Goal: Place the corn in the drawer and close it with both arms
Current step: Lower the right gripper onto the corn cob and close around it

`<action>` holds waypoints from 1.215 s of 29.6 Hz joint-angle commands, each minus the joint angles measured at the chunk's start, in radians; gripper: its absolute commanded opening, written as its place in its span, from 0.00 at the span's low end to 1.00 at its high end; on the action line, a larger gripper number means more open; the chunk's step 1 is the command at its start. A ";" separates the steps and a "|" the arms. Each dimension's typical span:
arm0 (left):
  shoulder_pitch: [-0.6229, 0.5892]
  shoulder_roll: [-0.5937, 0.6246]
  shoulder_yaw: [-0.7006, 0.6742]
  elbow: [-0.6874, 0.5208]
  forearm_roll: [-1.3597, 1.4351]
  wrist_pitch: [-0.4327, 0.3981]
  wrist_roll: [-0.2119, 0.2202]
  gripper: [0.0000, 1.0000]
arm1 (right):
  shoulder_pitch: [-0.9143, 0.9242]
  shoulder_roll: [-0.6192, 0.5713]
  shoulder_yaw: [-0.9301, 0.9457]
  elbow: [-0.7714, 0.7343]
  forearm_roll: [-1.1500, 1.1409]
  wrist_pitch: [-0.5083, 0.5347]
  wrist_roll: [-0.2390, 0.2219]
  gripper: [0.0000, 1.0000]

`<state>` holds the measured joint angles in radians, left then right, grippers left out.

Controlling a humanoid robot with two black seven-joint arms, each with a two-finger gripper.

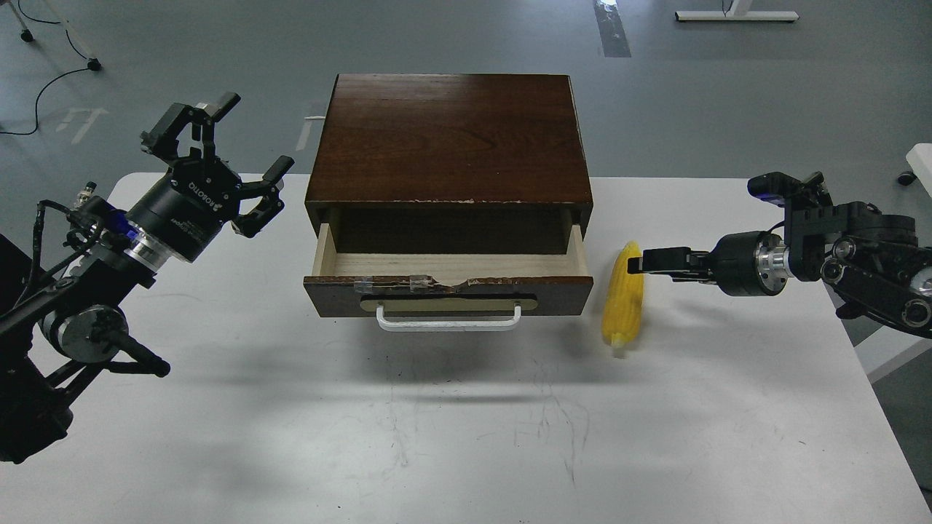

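Observation:
The yellow corn [622,306] lies on the white table [466,437], just right of the drawer, with its tapered end pointing away from me. The drawer [448,295] is pulled out of the dark brown wooden cabinet [448,138]; its pale inside shows nothing in it, and the white bar handle [448,320] faces me. My left gripper [251,135] is open and empty, held up left of the cabinet. My right gripper [637,262] points left, with its tips over the corn's far end. It is seen side-on, so its fingers cannot be told apart.
The cabinet stands at the table's back middle. The table's right edge is near my right arm [837,255]. Grey floor with cables and a stand's feet lies beyond the table.

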<state>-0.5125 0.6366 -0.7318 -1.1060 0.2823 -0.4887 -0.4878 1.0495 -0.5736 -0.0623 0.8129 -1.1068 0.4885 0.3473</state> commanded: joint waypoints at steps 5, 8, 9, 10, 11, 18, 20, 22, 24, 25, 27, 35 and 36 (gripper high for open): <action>0.000 0.006 -0.005 0.000 0.000 0.000 0.000 1.00 | -0.002 0.026 -0.001 -0.046 0.041 0.000 -0.017 1.00; 0.002 0.006 -0.005 0.000 0.000 0.000 0.000 1.00 | -0.008 0.041 -0.017 -0.054 0.041 0.000 -0.019 1.00; 0.002 0.006 -0.005 0.000 0.000 0.000 0.000 1.00 | -0.008 0.043 -0.024 -0.055 0.041 0.000 -0.019 1.00; 0.002 0.006 -0.005 0.000 0.000 0.000 0.000 1.00 | -0.008 0.046 -0.034 -0.057 0.041 0.000 -0.019 1.00; 0.002 0.006 -0.005 0.000 0.000 0.000 0.000 1.00 | -0.008 0.047 -0.040 -0.060 0.041 0.000 -0.018 1.00; 0.002 0.005 -0.003 0.001 0.000 0.000 0.000 1.00 | -0.008 0.067 -0.042 -0.074 0.041 0.000 -0.017 1.00; 0.003 0.003 -0.003 0.000 0.000 0.000 0.000 1.00 | -0.008 0.083 -0.044 -0.080 0.041 0.000 -0.017 0.99; 0.003 0.001 -0.003 0.000 0.000 0.000 0.000 1.00 | -0.008 0.096 -0.044 -0.080 0.041 0.000 -0.019 0.98; 0.003 0.001 -0.003 0.000 0.000 0.000 0.000 1.00 | -0.008 0.100 -0.044 -0.081 0.041 0.000 -0.019 0.98; 0.003 0.001 -0.003 0.000 0.000 0.000 0.000 1.00 | -0.008 0.103 -0.044 -0.081 0.041 0.000 -0.019 0.97; 0.005 0.001 -0.005 0.001 0.000 0.000 0.000 1.00 | -0.011 0.115 -0.045 -0.106 0.041 0.000 -0.018 0.97; 0.009 0.001 -0.006 0.001 0.000 0.000 0.000 1.00 | -0.020 0.155 -0.047 -0.135 0.042 0.000 -0.017 0.93; 0.011 0.001 -0.006 0.001 0.000 0.000 0.000 1.00 | -0.020 0.169 -0.048 -0.141 0.041 0.000 -0.017 0.91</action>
<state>-0.5042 0.6389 -0.7375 -1.1044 0.2823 -0.4887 -0.4878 1.0299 -0.4316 -0.1088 0.6890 -1.0656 0.4888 0.3296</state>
